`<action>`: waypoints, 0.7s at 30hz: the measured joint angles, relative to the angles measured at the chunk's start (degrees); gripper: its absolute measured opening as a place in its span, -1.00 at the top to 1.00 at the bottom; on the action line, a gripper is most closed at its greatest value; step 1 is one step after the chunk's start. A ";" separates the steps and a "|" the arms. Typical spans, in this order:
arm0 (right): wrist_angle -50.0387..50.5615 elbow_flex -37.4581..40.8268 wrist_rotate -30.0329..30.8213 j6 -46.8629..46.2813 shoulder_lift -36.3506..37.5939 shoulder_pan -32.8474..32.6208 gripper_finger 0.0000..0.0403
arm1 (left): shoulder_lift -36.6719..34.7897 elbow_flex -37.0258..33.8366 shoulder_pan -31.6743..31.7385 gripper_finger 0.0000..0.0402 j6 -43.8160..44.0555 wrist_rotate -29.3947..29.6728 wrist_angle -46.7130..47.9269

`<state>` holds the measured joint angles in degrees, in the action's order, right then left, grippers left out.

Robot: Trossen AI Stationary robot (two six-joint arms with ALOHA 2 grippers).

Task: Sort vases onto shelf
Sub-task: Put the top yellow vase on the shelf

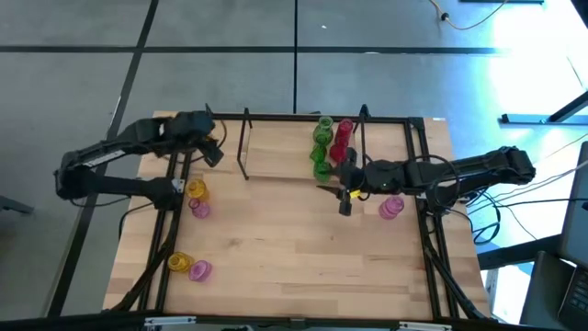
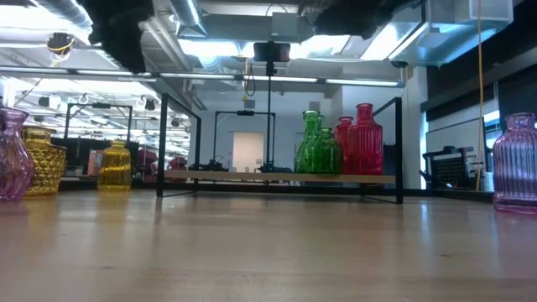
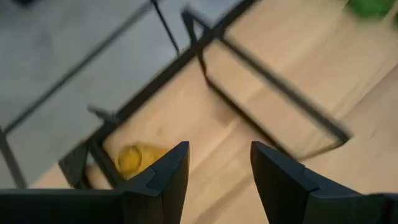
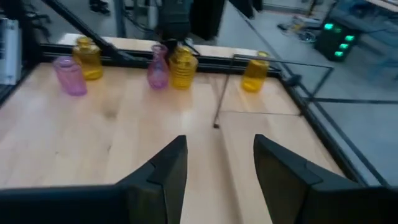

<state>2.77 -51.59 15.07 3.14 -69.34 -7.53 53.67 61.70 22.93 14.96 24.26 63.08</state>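
Light wood makes up the shelf (image 1: 276,152), a low flat board with thin black wire uprights at both ends, lying along the far edge of the table (image 1: 294,248). At the shelf's right end, translucent glass stands packed together: green vases (image 1: 322,147) with ribbed bulbous bodies and narrow necks, and red vases (image 1: 344,138) touching them on the right. The low view shows the same cluster, green (image 2: 319,147) beside red (image 2: 362,141), raised on the board.

Left of the shelf, near the table's left rail, a yellow vase (image 1: 196,189) and a pink vase (image 1: 200,209) stand close together; nearer the front edge sits a second yellow vase (image 1: 178,263) beside a second pink vase (image 1: 199,270). Another yellow vase (image 4: 255,71) stands by the shelf's left upright. A fluted pink vase (image 1: 391,208) stands alone just in front of the shelf's right end.

The left gripper (image 1: 213,147) hangs to the left of the shelf, its dark wedge-shaped fingers (image 3: 165,174) spread apart and holding nothing. The right gripper (image 1: 344,188) hovers just in front of the shelf's right end, beside the green and red cluster, fingers (image 4: 163,168) likewise spread and empty.

Most of the shelf board left of the cluster is bare wood, and the broad table centre in front of the shelf lies unobstructed.
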 joint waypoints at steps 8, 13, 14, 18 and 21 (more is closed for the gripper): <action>-1.05 0.02 -1.16 2.42 -0.93 0.04 0.18 | 9.97 0.08 16.80 0.18 -9.37 -4.82 1.72; -2.80 0.00 0.37 6.21 -1.03 0.04 0.18 | 16.35 0.08 24.63 0.18 -12.34 -7.87 1.41; -2.76 0.00 0.37 6.32 -1.03 0.04 0.18 | 17.39 0.08 25.66 0.18 -12.68 -7.83 1.39; -2.14 0.00 0.36 7.63 -1.05 0.04 0.18 | 19.89 0.08 27.61 0.18 -14.33 -6.70 0.41; -2.11 0.00 0.39 7.82 -1.05 0.04 0.18 | 20.56 0.08 27.70 0.18 -14.40 -8.50 0.12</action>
<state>0.66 -51.59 15.46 10.96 -70.39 -7.49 74.23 61.78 50.63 0.56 15.76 63.20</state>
